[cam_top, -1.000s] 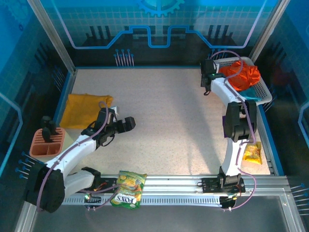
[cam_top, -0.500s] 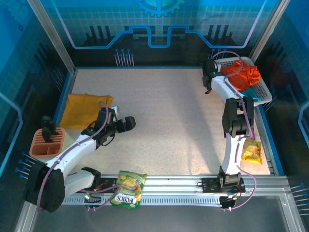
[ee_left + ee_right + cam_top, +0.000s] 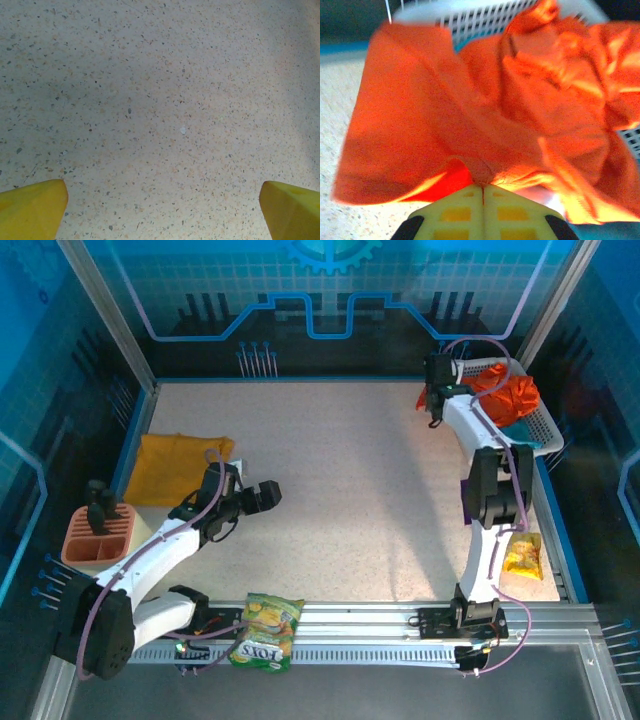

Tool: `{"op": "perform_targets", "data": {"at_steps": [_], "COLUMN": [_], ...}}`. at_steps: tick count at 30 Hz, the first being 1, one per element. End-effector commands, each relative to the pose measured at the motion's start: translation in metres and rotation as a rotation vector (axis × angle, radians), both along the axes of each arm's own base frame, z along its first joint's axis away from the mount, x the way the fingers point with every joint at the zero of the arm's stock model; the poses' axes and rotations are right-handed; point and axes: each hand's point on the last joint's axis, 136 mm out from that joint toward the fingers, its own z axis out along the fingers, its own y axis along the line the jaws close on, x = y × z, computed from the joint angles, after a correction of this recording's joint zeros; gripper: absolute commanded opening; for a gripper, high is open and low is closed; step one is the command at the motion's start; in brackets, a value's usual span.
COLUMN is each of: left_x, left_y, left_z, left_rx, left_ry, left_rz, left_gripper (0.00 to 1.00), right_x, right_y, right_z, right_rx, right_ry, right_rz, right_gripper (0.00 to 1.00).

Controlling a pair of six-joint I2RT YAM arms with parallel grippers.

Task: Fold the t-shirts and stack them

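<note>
Both fingers of the left hand (image 3: 268,496) stand spread wide with nothing between them, held over a bare speckled stretch of the counter (image 3: 350,490) on the near left. Just beyond it, the mustard-yellow t-shirt (image 3: 175,468) lies flat against the counter's left edge. Farthest back, the right hand (image 3: 483,186) is pinched tight on a fold of the bright orange t-shirt (image 3: 485,100), whose crumpled bulk sits in the white basket (image 3: 545,435) at the far right corner.

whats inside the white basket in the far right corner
A crumpled orange t-shirt, one edge out over the basket rim, pinched by the right gripper. Something teal shows beneath it; anything deeper is covered by the shirt.
</note>
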Motion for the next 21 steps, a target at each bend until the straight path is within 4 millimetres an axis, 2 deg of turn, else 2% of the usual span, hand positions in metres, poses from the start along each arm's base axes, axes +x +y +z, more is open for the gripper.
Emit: {"op": "perform_targets", "data": {"at_steps": [1, 4, 7, 11, 13, 17, 19, 21], "left_x": [0.002, 0.004, 0.006, 0.01, 0.012, 0.016, 0.019, 0.021], "left_y": [-0.007, -0.008, -0.011, -0.015, -0.018, -0.022, -0.022, -0.02], "left_z": [0.003, 0.004, 0.005, 0.009, 0.015, 0.027, 0.034, 0.041], "left_rx": [-0.024, -0.029, -0.03, -0.036, -0.049, -0.074, -0.069, -0.055], "left_ry": [-0.002, -0.002, 0.004, -0.004, -0.012, -0.032, -0.048, -0.065], "left_rz": [-0.007, -0.009, -0.017, -0.026, -0.032, -0.043, -0.042, -0.042], "left_gripper": [0.99, 0.99, 0.99, 0.99, 0.99, 0.99, 0.99, 0.99], "right_x": [-0.007, -0.019, -0.036, -0.059, -0.071, -0.094, -0.107, -0.116], "right_y": [0.001, 0.017, 0.043, 0.095, 0.123, 0.182, 0.213, 0.235], "right_z": [0.107, 0.157, 0.199, 0.258, 0.281, 0.31, 0.313, 0.316], "right_rx": [-0.047, -0.083, -0.128, -0.197, -0.224, -0.163, -0.075, -0.017], "right_ry": [-0.291, -0.438, -0.576, -0.754, -0.799, -0.86, -0.858, -0.865], "right_rz": [0.009, 0.063, 0.14, 0.313, 0.397, 0.613, 0.739, 0.801], "right_gripper": [0.0, 0.0, 0.0, 0.0, 0.0, 0.0, 0.0, 0.0]}}
